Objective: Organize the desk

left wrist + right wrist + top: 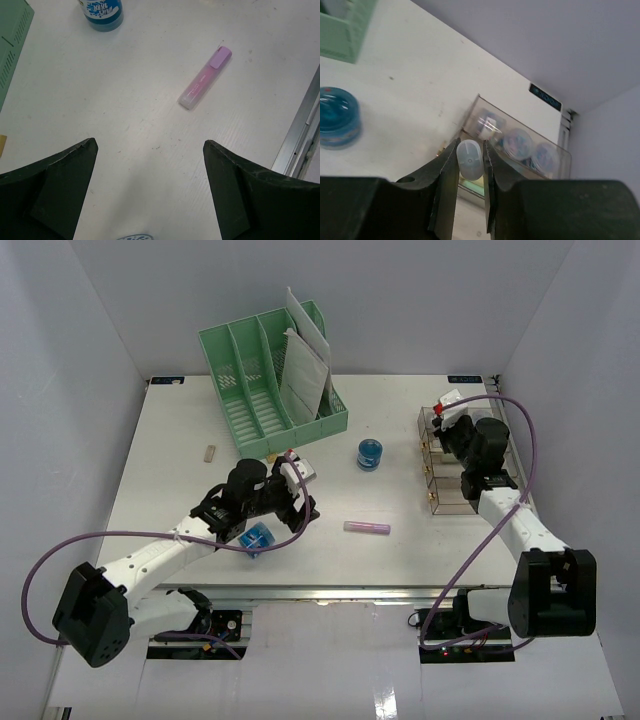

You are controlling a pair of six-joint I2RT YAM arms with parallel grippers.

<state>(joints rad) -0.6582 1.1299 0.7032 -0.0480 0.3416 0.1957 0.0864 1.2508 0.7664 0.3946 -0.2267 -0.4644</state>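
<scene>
Trouble is likeliest on the right: the right gripper [471, 146] pinches a small white capsule [470, 162] at its very fingertips, and the tray [445, 502] just beyond already shows 3 round items in its compartments. An off-centre release could land the capsule on a divider or another item and send it rolling onto the desk [170, 460]. Those fingers are nearly closed, both pressed against the capsule's sides. The left gripper [150, 144] has its fingers spread wide, holding and touching nothing. The highlighter [205, 77] lies ahead of it at a slant, so closing without squaring up could roll or flick it toward the rail [300, 130]. A blue tub [257, 537] sits right under that arm, where a low sweep could knock it. The desk spans the view beneath both arms, carrying all these items.
</scene>
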